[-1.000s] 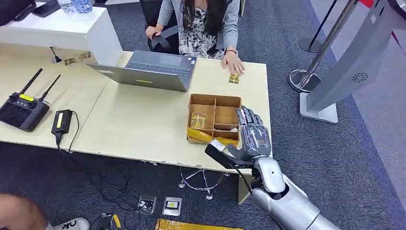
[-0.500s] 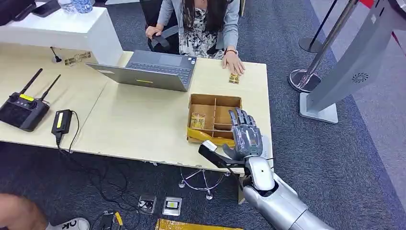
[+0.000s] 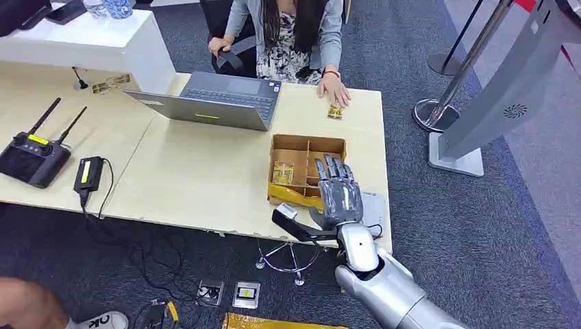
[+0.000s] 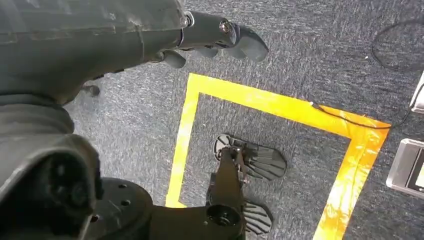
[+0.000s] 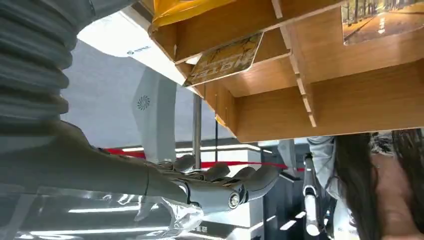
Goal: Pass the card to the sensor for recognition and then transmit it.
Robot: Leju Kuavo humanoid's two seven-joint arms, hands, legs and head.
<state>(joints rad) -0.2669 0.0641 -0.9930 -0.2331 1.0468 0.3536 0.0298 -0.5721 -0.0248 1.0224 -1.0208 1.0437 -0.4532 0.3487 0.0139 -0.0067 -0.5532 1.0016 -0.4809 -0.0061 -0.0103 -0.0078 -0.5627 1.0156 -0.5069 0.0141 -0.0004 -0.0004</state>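
A brown divided box (image 3: 305,142) stands near the table's right front edge, with a picture card (image 3: 282,173) in its left compartment. My right hand (image 3: 337,194) hovers over the box's right front part, fingers spread and holding nothing. The right wrist view shows the box (image 5: 325,100) from close by, a card (image 5: 227,59) leaning in one compartment, and the hand's straight fingers (image 5: 220,185) apart from it. A white flat sensor (image 3: 376,205) lies on the table just right of the hand. My left hand (image 4: 215,40) hangs over the floor, empty.
A person sits behind the table, one hand (image 3: 334,90) resting beside a small card (image 3: 335,112). A laptop (image 3: 219,99), a black remote controller (image 3: 31,157) and a charger (image 3: 88,175) lie further left. A grey stand (image 3: 500,89) rises at the right.
My right hand has moved left and slightly forward over the box, uncovering the white sensor beside it. It stays empty. The left hand has no earlier picture.
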